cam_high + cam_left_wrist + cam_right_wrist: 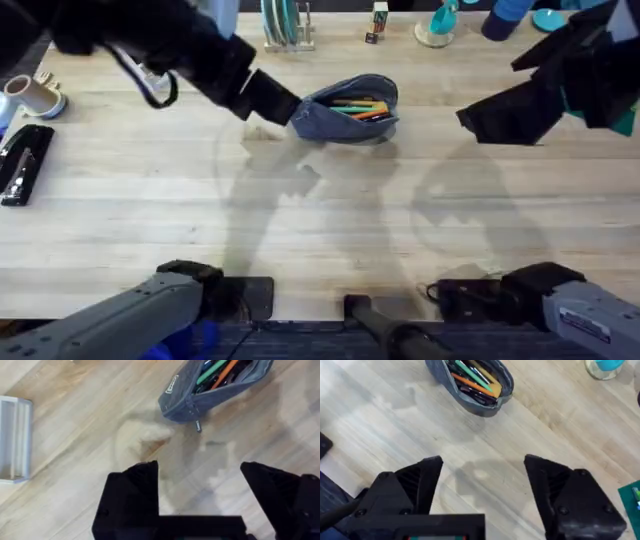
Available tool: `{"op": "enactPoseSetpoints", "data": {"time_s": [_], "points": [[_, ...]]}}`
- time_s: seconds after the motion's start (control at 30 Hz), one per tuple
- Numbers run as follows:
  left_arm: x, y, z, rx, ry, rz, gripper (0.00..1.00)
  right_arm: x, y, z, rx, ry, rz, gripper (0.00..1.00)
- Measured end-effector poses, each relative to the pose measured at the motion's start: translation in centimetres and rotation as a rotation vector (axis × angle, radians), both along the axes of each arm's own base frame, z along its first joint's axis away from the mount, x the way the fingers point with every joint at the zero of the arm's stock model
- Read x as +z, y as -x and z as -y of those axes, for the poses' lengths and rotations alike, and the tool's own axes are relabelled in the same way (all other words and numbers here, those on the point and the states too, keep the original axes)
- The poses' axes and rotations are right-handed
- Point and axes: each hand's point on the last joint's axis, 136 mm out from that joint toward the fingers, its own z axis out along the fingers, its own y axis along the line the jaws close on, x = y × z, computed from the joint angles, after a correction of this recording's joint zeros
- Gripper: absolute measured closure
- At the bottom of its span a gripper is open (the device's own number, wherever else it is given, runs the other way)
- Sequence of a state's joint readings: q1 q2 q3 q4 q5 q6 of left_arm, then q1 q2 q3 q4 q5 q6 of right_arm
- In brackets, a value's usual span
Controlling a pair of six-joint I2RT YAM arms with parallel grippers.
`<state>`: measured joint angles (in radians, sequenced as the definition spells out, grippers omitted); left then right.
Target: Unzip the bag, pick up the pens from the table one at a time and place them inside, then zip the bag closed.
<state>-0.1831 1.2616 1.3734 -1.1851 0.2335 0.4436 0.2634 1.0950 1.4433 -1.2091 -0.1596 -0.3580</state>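
From overhead, the bag (348, 108) lies on the far middle of the table (300, 220), its zipper gaping and the pens (358, 106) already lying inside, orange ones plainest. My left gripper (285, 108) hangs just beside the bag's left end, likely placed there to reach the pull tab; my right gripper (480, 120) waits well apart on the other side. A black stapler (22, 162) sits at the left edge.

Through my left wrist, my 2 fingers (132, 492) are spread wide around nothing, the bag's end and dangling pull tab (198, 425) ahead of them.

Through my right wrist, my fingers (422, 482) are likewise released and empty, the bag's open mouth beyond. I judge zipping remains.
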Motion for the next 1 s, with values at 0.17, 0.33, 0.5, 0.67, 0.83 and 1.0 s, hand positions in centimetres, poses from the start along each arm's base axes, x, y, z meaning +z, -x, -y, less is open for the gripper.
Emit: {"op": "enactPoseSetpoints", "data": {"time_s": [0.17, 0.33, 0.5, 0.67, 0.83, 1.0], "points": [[-0.2, 0.3, -1.2, 0.0, 0.075, 0.002, 0.005, 0.0, 0.0, 0.0, 0.0, 0.0, 0.0, 0.004], [0.1, 0.1, -2.5, 0.007, 0.163, 0.023, 0.003, 0.0, 0.0, 0.0, 0.0, 0.0, 0.0, 0.004], [0.2, -0.2, -3.5, 0.006, 0.221, 0.048, 0.004, 0.0, 0.0, 0.0, 0.0, 0.0, 0.0, 0.004], [-0.5, -0.6, -3.9, 0.001, 0.24, 0.065, 0.006, 0.0, 0.0, 0.0, 0.0, 0.0, 0.0, 0.004], [-1.6, -0.3, -3.4, -0.071, 0.246, 0.076, 0.005, 0.0, 0.0, 0.0, 0.0, 0.0, 0.0, 0.004], [-2.3, 0.3, -2.6, -0.174, 0.248, 0.098, 0.005, 0.0, 0.0, 0.0, 0.0, 0.0, 0.0, 0.004]]}}
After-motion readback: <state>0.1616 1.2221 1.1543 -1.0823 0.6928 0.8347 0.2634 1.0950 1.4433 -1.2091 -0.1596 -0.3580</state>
